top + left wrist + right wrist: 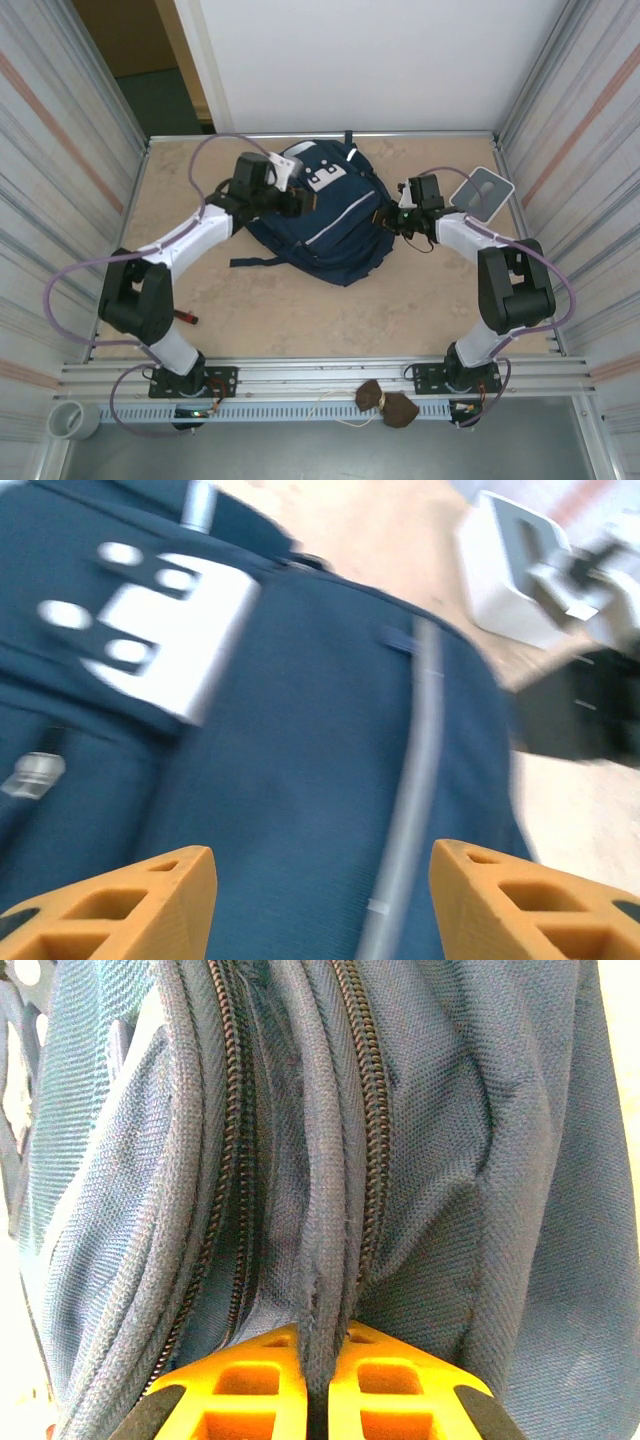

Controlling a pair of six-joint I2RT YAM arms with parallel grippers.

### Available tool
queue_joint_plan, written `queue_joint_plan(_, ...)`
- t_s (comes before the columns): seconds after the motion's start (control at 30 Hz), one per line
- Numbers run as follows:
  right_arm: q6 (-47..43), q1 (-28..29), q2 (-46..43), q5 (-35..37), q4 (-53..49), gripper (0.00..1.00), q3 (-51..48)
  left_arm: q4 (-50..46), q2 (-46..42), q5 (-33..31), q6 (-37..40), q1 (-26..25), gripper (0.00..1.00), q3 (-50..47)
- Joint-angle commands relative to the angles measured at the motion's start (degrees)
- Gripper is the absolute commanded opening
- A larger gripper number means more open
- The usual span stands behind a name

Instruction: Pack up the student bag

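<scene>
Student bag (330,225) (280,780) (480,1110) lies flat at the middle of the tabletop's far edge, navy fabric with a thin pale stripe, a white buckle patch and two zip lines running side by side. The left gripper (300,200) (320,900) hangs over its front panel, fingers partly open and holding nothing. The right gripper (390,215) (315,1380) is clamped on a fabric fold between the zips at the bag's right side. The beige tabletop (300,320) sits between ribbed metal walls (60,150); a white plastic piece (480,195) (510,570) stands near the far right corner.
</scene>
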Motion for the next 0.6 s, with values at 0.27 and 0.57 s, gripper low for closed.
queue_joint_plan(0.27, -5.69, -2.95, 6.62, -4.68, -6.66, 0.1, 9.47, -6.53, 9.85, 5.98, -1.18, -1.6, 0.46, 1.85)
queue_joint_plan(0.57, -5.19, 0.69, 18.16, -5.78, -8.24, 0.21, 24.18, 3.25, 1.26, 7.52, -7.32, -9.59, 0.43, -14.2)
